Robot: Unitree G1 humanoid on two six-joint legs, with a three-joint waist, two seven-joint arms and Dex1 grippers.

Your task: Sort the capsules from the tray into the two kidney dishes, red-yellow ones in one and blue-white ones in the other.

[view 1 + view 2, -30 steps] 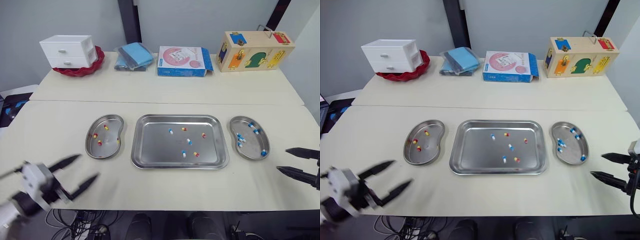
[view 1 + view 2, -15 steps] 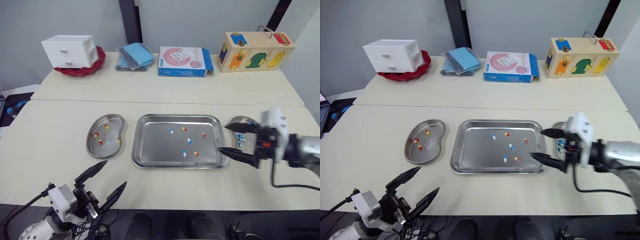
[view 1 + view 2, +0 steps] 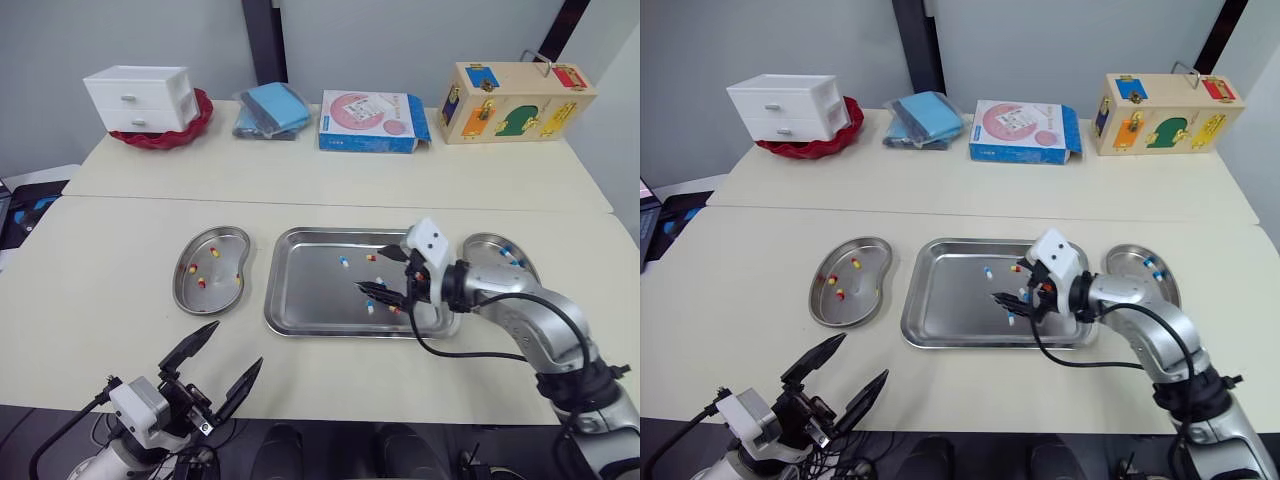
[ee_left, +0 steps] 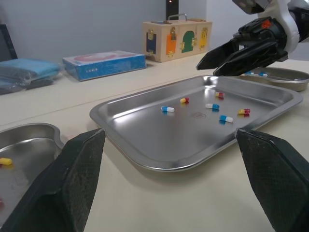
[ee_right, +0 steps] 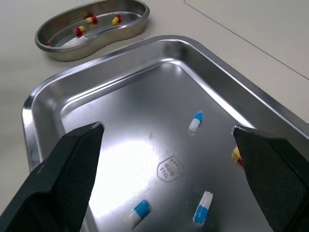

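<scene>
On the cream table (image 3: 120, 330), at the centre of the frame, lies the steel tray (image 3: 305, 295). Six capsules rest loose on its floor: three blue-white capsules (image 4: 167, 109) and three red-yellow capsules (image 4: 184, 100), none touching another, most of them in the right half of the tray.

Just beside the tray, toward the left of the frame, sits the left kidney dish (image 3: 220, 296); four red-yellow ones lie in it. On the other side, toward the right of the frame, sits the right kidney dish (image 3: 481, 241); the arm hides part of it, and a few blue-white ones show inside.

The right gripper (image 3: 370, 269) reaches over the right half of the tray, with its tips pointing toward the left of the frame; its jaws are spread and nothing is between them. In the left wrist view it hangs above the tray floor and touches no capsule; one blue-white capsule lies near below its lower tip.

The left gripper (image 3: 238, 343) is at the lower left of the frame, over the near edge of the table; its jaws are spread wide and hold nothing, and it is well apart from the tray and from both dishes.

Along the far side of the table, in the upper part of the frame, stand a white drawer box (image 3: 140, 95) on a red dish (image 3: 192, 122), then a blue cloth pack (image 3: 270, 108), a blue carton (image 3: 372, 122) and, at the upper right, a wooden lock box (image 3: 515, 100).
</scene>
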